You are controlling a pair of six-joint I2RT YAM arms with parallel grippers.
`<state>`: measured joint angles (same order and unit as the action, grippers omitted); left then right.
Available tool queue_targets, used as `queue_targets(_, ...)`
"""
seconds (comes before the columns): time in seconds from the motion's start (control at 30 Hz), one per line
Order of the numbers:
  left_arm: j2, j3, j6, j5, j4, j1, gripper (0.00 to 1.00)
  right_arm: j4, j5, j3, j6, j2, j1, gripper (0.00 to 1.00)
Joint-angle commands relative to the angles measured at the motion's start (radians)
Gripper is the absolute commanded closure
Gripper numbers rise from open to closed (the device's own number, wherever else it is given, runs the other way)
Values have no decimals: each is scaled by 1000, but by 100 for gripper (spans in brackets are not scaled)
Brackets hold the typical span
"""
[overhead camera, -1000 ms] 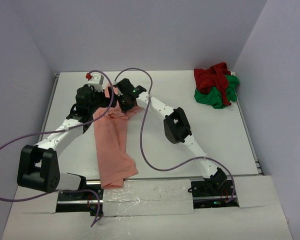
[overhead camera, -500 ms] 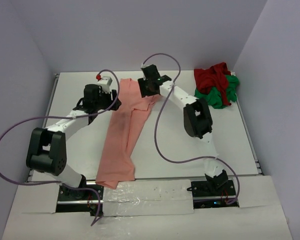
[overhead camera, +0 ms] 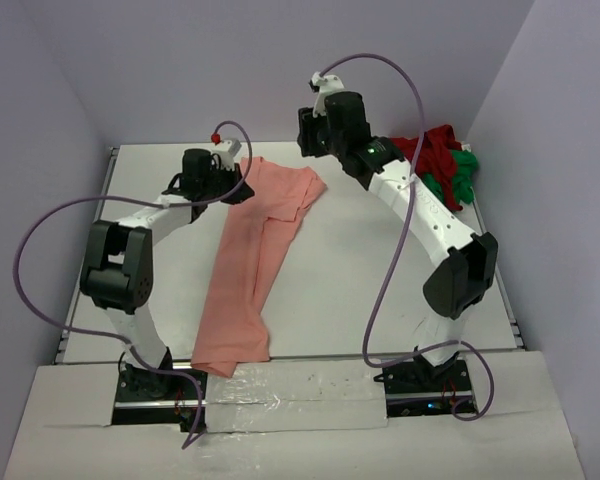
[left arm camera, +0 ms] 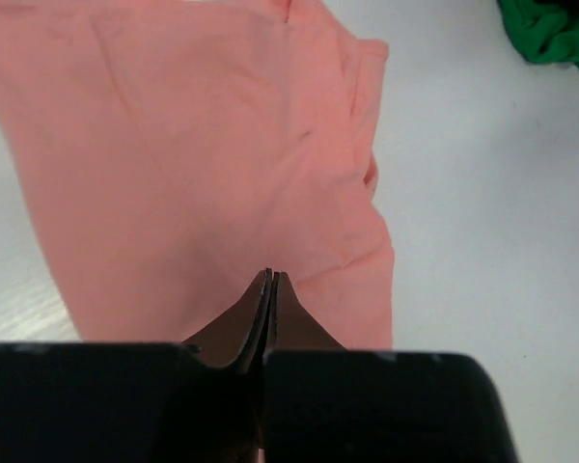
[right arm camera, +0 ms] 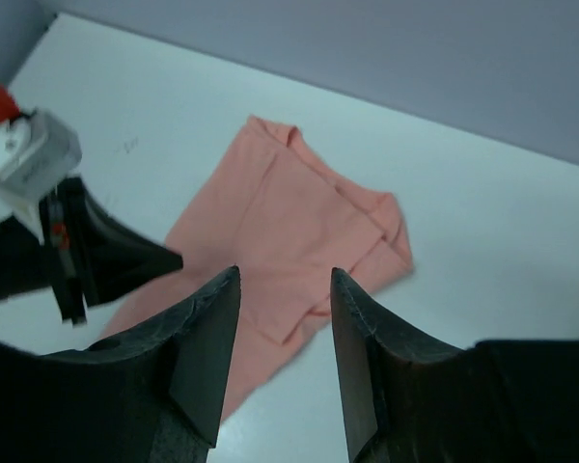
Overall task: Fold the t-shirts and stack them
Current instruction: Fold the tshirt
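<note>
The salmon-pink t-shirt (overhead camera: 250, 260) lies folded into a long strip, running from the far middle of the table to its near edge. My left gripper (overhead camera: 242, 186) hovers low at the strip's far left edge. Its jaws are pressed together (left arm camera: 270, 274) over the pink cloth (left arm camera: 203, 164), with nothing visible between them. My right gripper (overhead camera: 310, 140) is raised above the far end of the shirt, open (right arm camera: 285, 273) and empty, and looks down on the pink t-shirt (right arm camera: 289, 217). The dark red t-shirt (overhead camera: 425, 150) and the bright green t-shirt (overhead camera: 456, 182) lie crumpled together at the far right.
The table (overhead camera: 380, 270) is white, with grey walls close on the left, back and right. A metal rail runs along its left edge (overhead camera: 98, 215). Both arm bases sit on a taped strip (overhead camera: 300, 395) at the near edge. Purple cables loop beside each arm.
The right arm swung toward the far side and the pink shirt was drawn out straighter. The left gripper closed from open. The right gripper opened, let the shirt go and rose to the back right.
</note>
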<state>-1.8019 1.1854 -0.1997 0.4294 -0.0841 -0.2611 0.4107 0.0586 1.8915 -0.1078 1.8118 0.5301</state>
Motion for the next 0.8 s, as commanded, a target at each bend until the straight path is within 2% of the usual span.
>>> queue_targets(0.0, -79, 115, -4, 138, 9, -10, 100, 48, 24, -100, 33, -89, 1, 51)
queue_targets(0.2, -172, 180, 28, 200, -40, -46, 100, 30, 7, -270, 79, -204, -1, 52)
queue_targets(0.4, -263, 229, 86, 158, -86, -110, 100, 97, 6, -233, 92, -197, -1, 55)
queue_targets(0.5, -306, 263, 101, 79, -103, -141, 100, 96, -12, -239, 95, -215, -1, 55)
queue_targets(0.53, -332, 291, 102, -8, -105, -148, 100, 91, -16, -241, 95, -223, -1, 55)
queue_targets(0.6, -365, 335, 111, -70, -91, -164, 100, 91, -29, -246, 97, -239, -2, 55)
queue_targets(0.77, -479, 496, 157, -240, -39, -194, 100, 92, -36, -261, 97, -275, -2, 55)
